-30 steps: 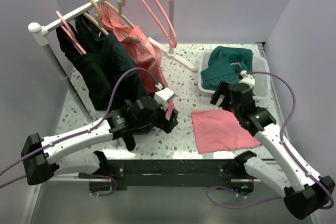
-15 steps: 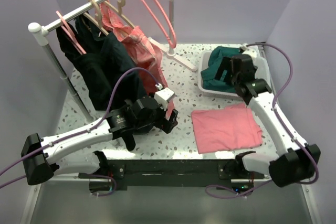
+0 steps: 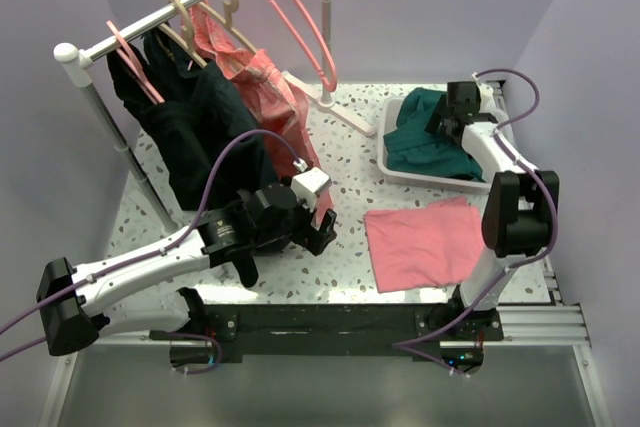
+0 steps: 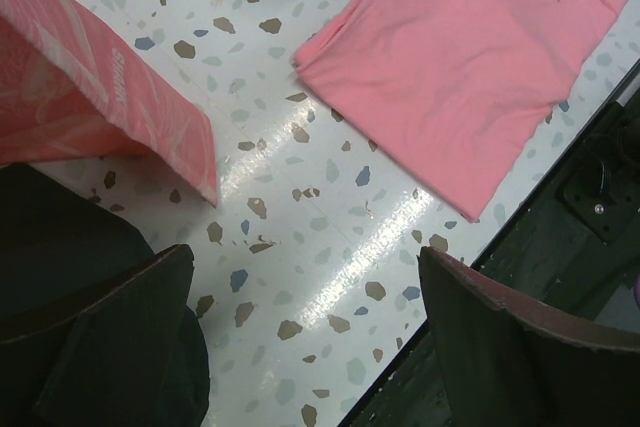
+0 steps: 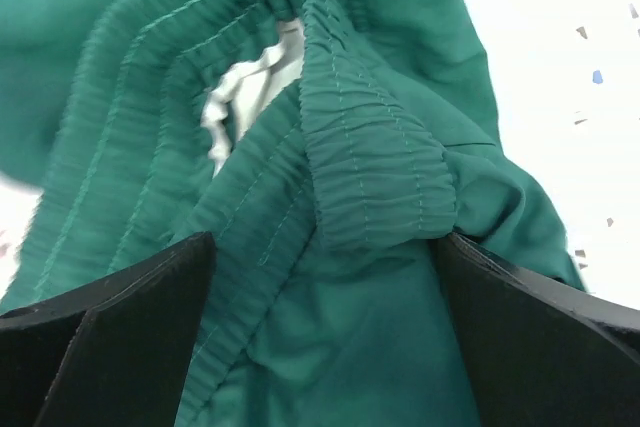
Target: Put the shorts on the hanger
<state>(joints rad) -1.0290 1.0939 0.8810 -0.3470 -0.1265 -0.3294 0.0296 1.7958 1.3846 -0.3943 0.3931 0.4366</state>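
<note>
My left gripper (image 4: 310, 287) spread wide and empty, left of the white tray (image 3: 400, 172), flat pink cloth (image 3: 430, 242) before the tray, my right gripper (image 5: 325, 277) unclenched, straddling the waistband of the teal shorts (image 5: 370, 147) heaped in the tray, salmon-pink hanger (image 3: 300, 22) hooked on the rail (image 3: 170, 12) left of the tray

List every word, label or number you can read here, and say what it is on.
White lettering on the salmon garment, left wrist view: too small and tilted to read.
On the shorts and the pink cloth: none.
Nothing else readable in any view.
</note>
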